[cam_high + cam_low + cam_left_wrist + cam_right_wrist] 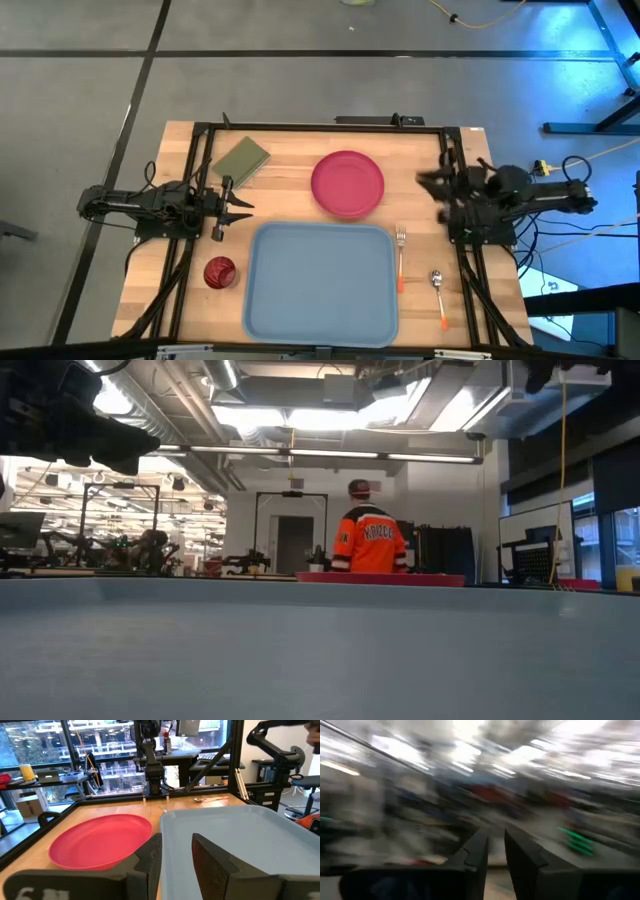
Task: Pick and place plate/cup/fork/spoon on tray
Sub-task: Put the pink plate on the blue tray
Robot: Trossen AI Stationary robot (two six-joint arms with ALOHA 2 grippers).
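Observation:
The light blue tray (320, 283) lies at the table's near middle. The pink-red plate (348, 184) rests flat on the wood behind it. The dark red cup (219, 272) stands left of the tray. The fork (400, 255) and the spoon (438, 295) lie right of the tray, orange handles toward the near edge. My left gripper (240, 207) hovers open and empty at the left, above the cup's far side; its wrist view shows the plate (100, 842) and tray (240, 840). My right gripper (428, 184) is open by a narrow gap, empty, right of the plate.
An olive green pad (241, 160) lies at the far left of the table. Black frame rails (190, 180) run along both sides. In the low view the tray's wall (320, 650) fills the foreground, and a person in an orange jacket (368, 542) stands far behind.

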